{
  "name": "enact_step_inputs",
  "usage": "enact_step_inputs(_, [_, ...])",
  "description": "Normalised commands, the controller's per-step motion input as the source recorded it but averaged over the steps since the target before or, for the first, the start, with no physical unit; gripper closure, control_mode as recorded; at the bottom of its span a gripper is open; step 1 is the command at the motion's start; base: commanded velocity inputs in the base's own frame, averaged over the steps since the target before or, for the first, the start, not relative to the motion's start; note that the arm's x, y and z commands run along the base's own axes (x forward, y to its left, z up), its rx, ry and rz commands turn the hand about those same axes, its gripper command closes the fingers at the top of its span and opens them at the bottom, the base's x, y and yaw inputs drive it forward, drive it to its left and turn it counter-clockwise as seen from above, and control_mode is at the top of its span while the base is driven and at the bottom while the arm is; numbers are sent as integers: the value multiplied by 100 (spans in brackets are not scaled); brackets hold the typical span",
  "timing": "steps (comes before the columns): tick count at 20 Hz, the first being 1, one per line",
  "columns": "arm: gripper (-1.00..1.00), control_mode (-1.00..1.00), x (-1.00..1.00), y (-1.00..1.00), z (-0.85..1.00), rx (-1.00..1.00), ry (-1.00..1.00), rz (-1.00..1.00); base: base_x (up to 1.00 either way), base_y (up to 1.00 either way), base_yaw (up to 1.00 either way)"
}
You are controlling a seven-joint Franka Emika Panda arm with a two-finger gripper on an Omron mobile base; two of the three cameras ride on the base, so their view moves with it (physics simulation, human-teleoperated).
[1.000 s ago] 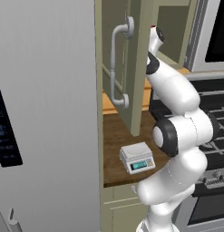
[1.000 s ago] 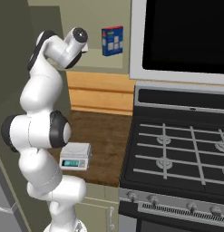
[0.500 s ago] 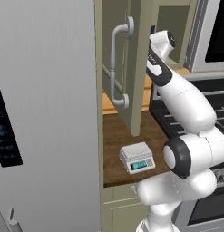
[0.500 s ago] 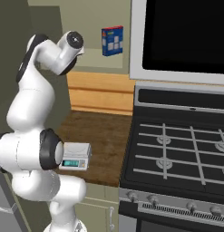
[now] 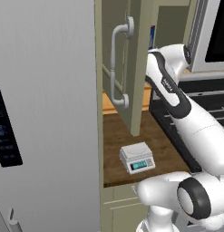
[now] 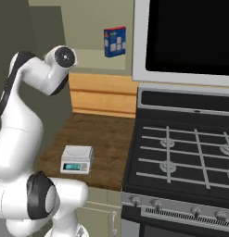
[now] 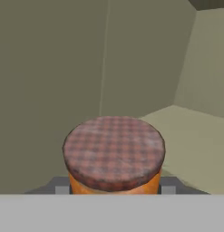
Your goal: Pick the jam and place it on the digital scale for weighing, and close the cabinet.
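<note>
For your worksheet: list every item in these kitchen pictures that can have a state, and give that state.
jam: lid on, upright, in front of the cabinet, between the fingers
gripper: shut on the jam, fingers against both its sides
digital scale: on the counter, plate bare, display lit
cabinet door: open
blue and red box: upright on the shelf

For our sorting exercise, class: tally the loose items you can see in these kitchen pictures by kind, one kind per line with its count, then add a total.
Jars: 1, the jam, orange with a brownish checked lid, between the claw tips.
Scales: 1, the digital scale on the wooden counter.
Boxes: 1, the blue and red box on the cabinet shelf.
Total: 3
</note>
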Motion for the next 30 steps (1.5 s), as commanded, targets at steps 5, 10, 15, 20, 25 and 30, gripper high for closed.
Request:
enact_step_inputs(5, [100, -100, -100, 0, -3, 0, -8, -3, 0, 0, 0])
enact_step_inputs(10, [100, -100, -100, -48, -25, 0, 4, 0, 0, 0, 0])
enact_step_inputs(15, [100, -100, -80, -82, -49, 0, 13, 1, 0, 0, 0])
enact_step_inputs(20, [100, -100, -26, -43, -88, 0, 21, 9, 0, 0, 0])
enact_step_inputs(25, [100, -100, 17, -4, -82, 0, 17, 17, 0, 0, 0])
enact_step_inputs(30, [100, -100, 32, -19, -71, 1, 3, 23, 0, 0, 0])
